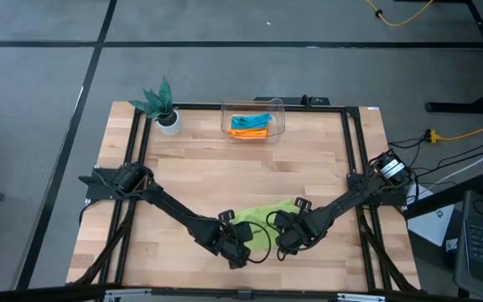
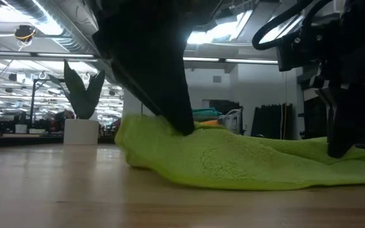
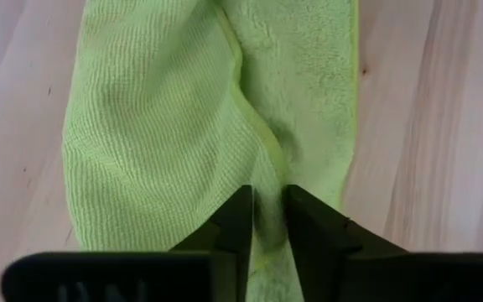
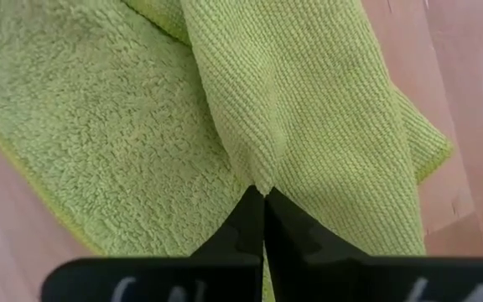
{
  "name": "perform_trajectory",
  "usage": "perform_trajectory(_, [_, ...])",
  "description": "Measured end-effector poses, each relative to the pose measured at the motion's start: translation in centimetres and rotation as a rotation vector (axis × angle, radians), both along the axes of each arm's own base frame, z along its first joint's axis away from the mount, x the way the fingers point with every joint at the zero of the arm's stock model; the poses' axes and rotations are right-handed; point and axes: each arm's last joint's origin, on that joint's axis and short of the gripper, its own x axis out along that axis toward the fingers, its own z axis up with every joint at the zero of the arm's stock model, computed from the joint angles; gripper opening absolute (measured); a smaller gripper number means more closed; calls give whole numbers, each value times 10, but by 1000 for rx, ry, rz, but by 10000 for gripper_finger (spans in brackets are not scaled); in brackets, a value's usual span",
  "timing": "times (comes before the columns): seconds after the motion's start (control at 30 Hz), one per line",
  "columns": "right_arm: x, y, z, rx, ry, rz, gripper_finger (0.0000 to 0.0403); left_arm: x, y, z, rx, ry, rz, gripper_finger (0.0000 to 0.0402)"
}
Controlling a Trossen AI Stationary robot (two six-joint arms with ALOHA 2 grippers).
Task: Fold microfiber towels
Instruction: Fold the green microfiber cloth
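A lime green microfiber towel lies rumpled on the wooden table near its front edge, partly doubled over itself. My left gripper stands at the towel's left near part. Its fingers are a little apart, with a raised ridge of cloth between them. My right gripper is at the towel's right near part and is shut on the cloth. In the low view the towel lies low on the table, with the left fingers and right fingers coming down onto it. My left gripper comes at the towel slanting down from the table's left, its fingertips either side of a narrow ridge beside the folded-over edge. In the low view the tips reach the cloth's top; whether they grip it, I cannot tell. My right gripper pinches a small raised peak of the ribbed upper layer between its two shut fingers, coming steeply from above. The cloth puckers toward the fingers, and the rest of the towel lies on the table.
At the table's far edge stands a clear bin holding orange and teal towels. A green plant in a white pot stands at the far left. Black rails run along both sides. Bare wood lies between the towel and the bin.
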Motion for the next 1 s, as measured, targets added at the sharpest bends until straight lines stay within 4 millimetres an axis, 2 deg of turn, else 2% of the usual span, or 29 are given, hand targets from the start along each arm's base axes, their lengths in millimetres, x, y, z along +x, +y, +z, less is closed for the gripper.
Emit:
perform_trajectory(0.23, [0, 0, 0, 2, -4, 0, 4, 2, 3, 0, -47, 3, 50, 104])
perform_trajectory(0.87, [0, 0, 0, 1, -3, 4, 4, -1, -3, -2, -51, 23, 1, 104])
perform_trajectory(1.0, [0, 0, 0, 1, -3, 4, 4, -5, -2, -9, -39, 40, 1, 104])
